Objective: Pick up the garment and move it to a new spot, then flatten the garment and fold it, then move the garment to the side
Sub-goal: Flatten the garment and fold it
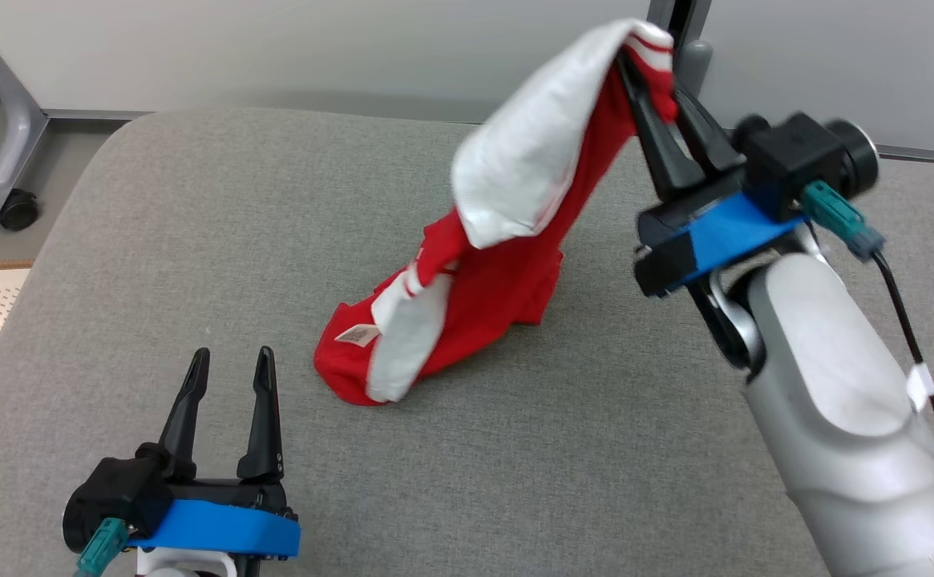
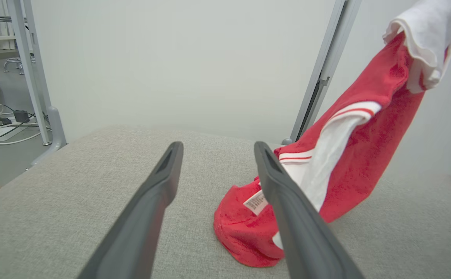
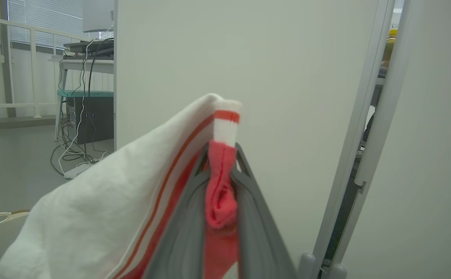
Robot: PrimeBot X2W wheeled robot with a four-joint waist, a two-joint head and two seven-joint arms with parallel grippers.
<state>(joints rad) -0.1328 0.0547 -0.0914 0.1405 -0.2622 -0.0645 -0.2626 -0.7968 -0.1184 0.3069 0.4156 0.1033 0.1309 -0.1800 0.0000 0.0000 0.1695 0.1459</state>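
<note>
The garment (image 1: 507, 272) is red with white panels and striped trim. My right gripper (image 1: 644, 68) is shut on its upper edge and holds it high over the grey cushion (image 1: 194, 240), while the lower end rests bunched on the fabric. In the right wrist view red cloth (image 3: 219, 193) is pinched between the right gripper (image 3: 221, 149). My left gripper (image 1: 230, 357) stands open at the lower left, a short way left of the garment's lower end. In the left wrist view the garment (image 2: 345, 155) hangs to the right of the left gripper (image 2: 216, 149), whose jaws stand apart with nothing between them.
A grey metal post (image 1: 679, 24) rises behind the cushion at the back right. A wheeled frame leg (image 1: 10, 160) stands on the floor at the far left. A pale wall panel (image 3: 248, 58) lies behind. Cables (image 2: 0, 124) lie on the floor to the left.
</note>
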